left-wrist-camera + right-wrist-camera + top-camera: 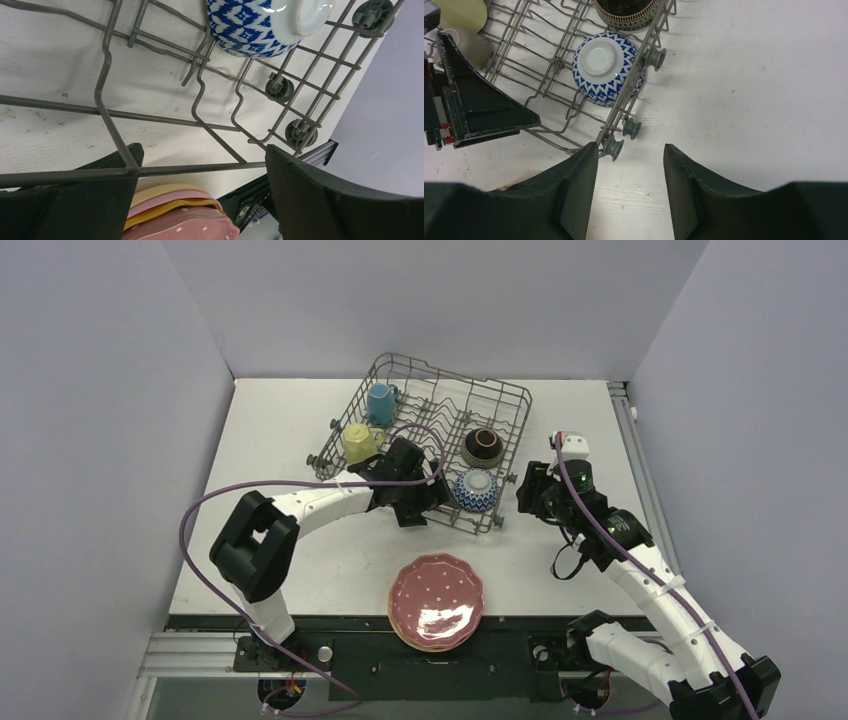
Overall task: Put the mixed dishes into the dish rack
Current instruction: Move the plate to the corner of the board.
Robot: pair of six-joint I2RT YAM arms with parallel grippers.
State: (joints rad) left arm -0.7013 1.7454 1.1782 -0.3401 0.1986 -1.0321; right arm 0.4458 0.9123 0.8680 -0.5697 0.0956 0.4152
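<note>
The grey wire dish rack (440,390) stands at the back middle. In it are a light-blue mug (380,400), a pale-yellow mug (358,440), a dark-brown bowl (483,446) and an upturned blue-white bowl (475,490). A stack of plates topped by the pink dotted one (436,598) sits at the table's near edge. My left gripper (420,505) is open and empty over the rack's near rail (200,169), with the plates (175,215) below it. My right gripper (630,150) is open and empty over bare table beside the rack's right corner wheel (631,128).
The left gripper's finger (479,105) shows in the right wrist view, close to the blue-white bowl (606,67). Grey walls enclose the table on three sides. A black frame rail (420,655) runs along the near edge under the plate stack.
</note>
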